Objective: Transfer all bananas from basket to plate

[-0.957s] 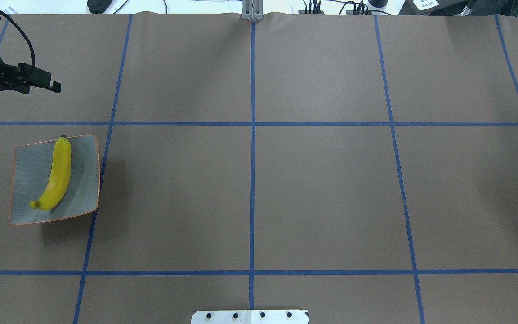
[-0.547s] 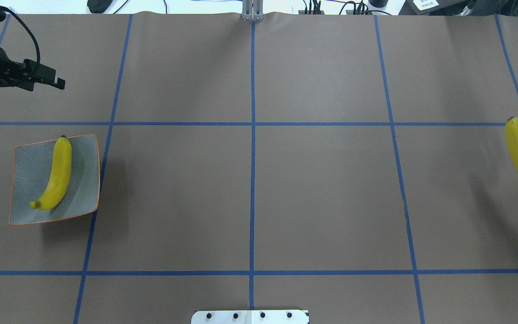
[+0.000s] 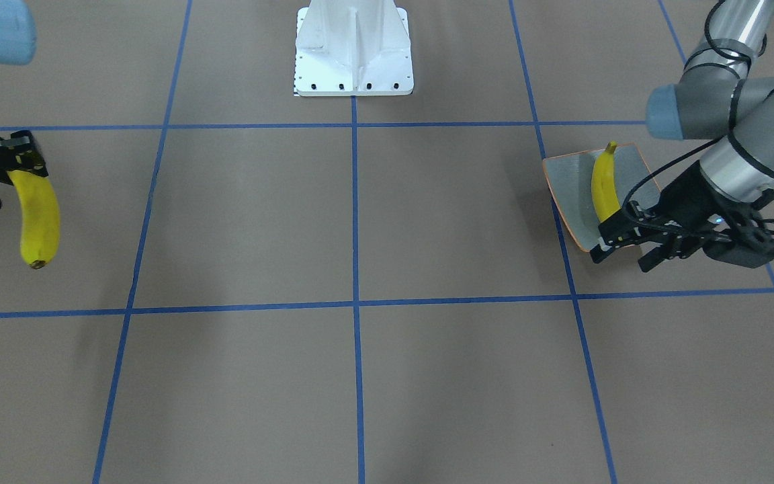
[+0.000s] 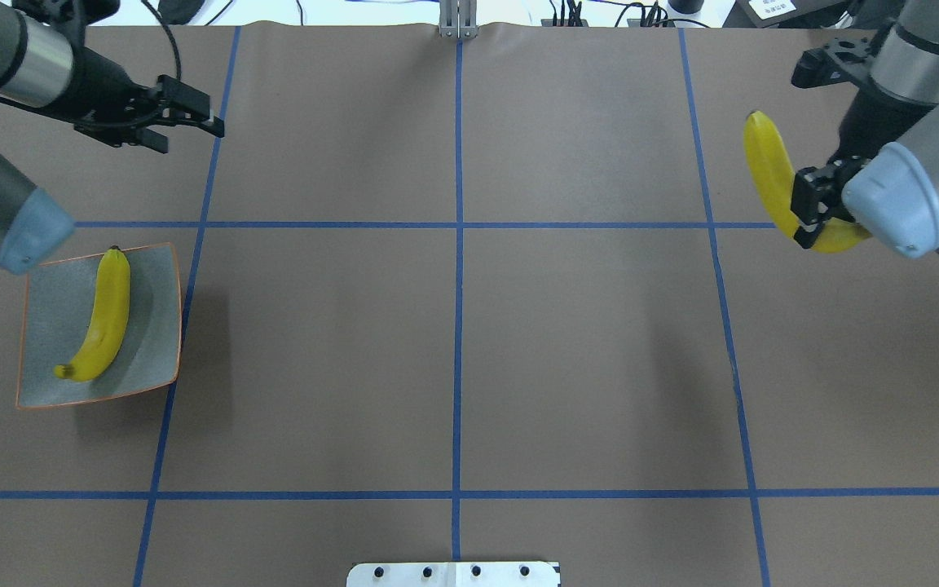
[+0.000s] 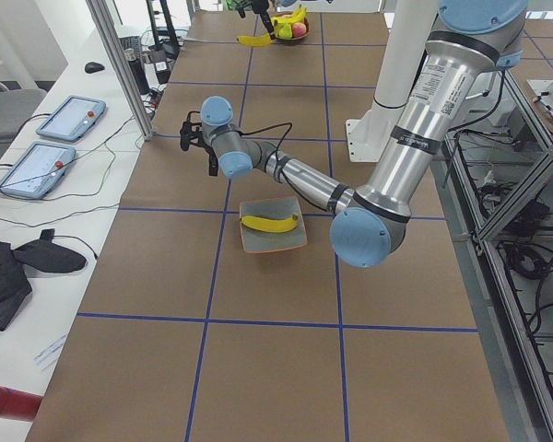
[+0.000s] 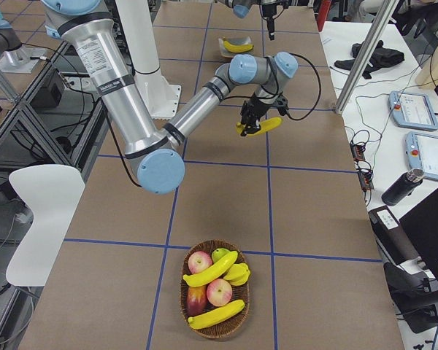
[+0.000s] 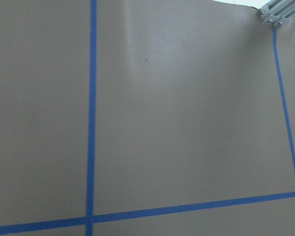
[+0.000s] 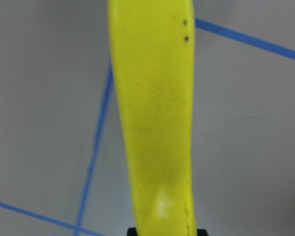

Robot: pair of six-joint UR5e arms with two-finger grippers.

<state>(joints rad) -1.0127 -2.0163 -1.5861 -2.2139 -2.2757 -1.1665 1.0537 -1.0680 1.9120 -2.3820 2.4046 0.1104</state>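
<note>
Brown paper gridded with blue tape covers the table (image 4: 567, 342). Our right gripper (image 4: 805, 214) is clamped on one banana (image 4: 765, 167) near one end, aloft and well apart from the plate (image 4: 50, 326), where another banana (image 4: 108, 314) lies. The left gripper (image 4: 202, 121) hangs empty, jaws apart. More bananas (image 6: 217, 314) wait in the basket (image 6: 204, 332). We judge the fruit light, firm and smooth-skinned — a mid-body hold would swing less.

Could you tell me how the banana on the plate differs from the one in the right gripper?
The plate banana lies free on the plate, robot's left side; the gripped banana is airborne, clamped near one end by the right gripper, right side. Both are yellow, curved.
</note>
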